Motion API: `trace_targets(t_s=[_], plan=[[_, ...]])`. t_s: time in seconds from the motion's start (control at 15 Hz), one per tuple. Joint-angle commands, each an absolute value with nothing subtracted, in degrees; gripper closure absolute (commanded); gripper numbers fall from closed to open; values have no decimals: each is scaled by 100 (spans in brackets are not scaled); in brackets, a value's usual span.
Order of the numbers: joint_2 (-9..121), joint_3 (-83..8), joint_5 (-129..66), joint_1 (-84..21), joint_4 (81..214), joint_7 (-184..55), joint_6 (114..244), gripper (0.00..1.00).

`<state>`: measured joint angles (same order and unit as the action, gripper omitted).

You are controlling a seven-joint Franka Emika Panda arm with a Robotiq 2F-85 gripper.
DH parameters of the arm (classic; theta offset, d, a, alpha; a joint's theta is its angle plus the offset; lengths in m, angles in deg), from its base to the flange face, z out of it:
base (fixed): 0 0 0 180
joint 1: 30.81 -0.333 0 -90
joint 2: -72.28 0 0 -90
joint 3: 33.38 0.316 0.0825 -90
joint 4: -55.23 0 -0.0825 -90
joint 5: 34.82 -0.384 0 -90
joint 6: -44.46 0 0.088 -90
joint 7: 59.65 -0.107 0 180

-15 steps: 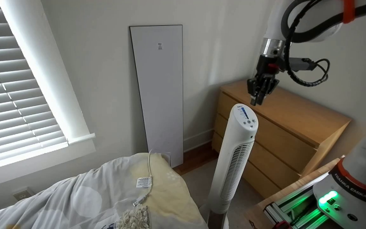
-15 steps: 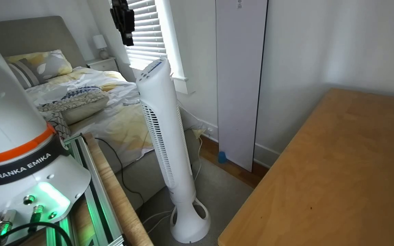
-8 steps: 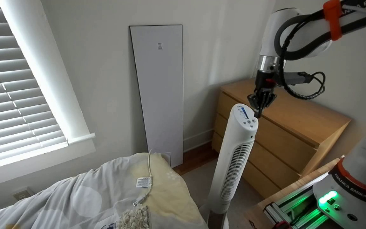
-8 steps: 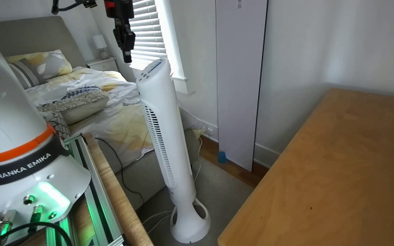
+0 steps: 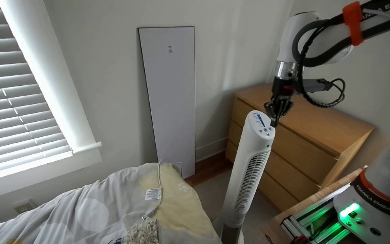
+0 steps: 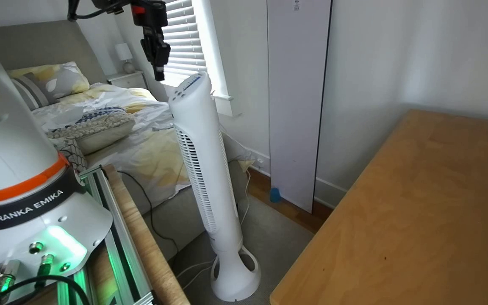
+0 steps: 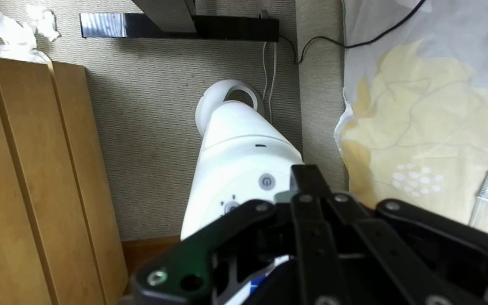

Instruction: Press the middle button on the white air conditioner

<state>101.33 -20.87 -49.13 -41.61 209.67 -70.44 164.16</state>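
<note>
White air conditioner (image 6: 206, 169) stands on carpet (image 6: 271, 237), between bed (image 6: 159, 156) and dresser (image 6: 396, 212). Hand (image 6: 159, 76) closed up, fingertips (image 7: 309, 180) together, nothing held; in an exterior view it points down near the slanted top (image 6: 187, 87), a gap showing. Wrist view: power button (image 7: 266, 181) visible, another button (image 7: 230, 206) partly covered.

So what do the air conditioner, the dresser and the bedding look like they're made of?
Air conditioner: likely plastic, smooth with a soft sheen, going by its molded curves and slatted grille. Dresser: wood or veneer, satin, by its faint grain; I can't tell which. Bedding: matte cloth, by its soft folds; the fiber isn't clear.
</note>
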Motion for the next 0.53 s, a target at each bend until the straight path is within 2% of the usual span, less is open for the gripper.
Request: trace_targets(t_s=[0.0, 0.47], plan=[[10176, -2345, -4968, -4254, 21180, -6480, 16620, 100], [10114, -2711, -5005, -4327, 21360, -5416, 16938, 100]])
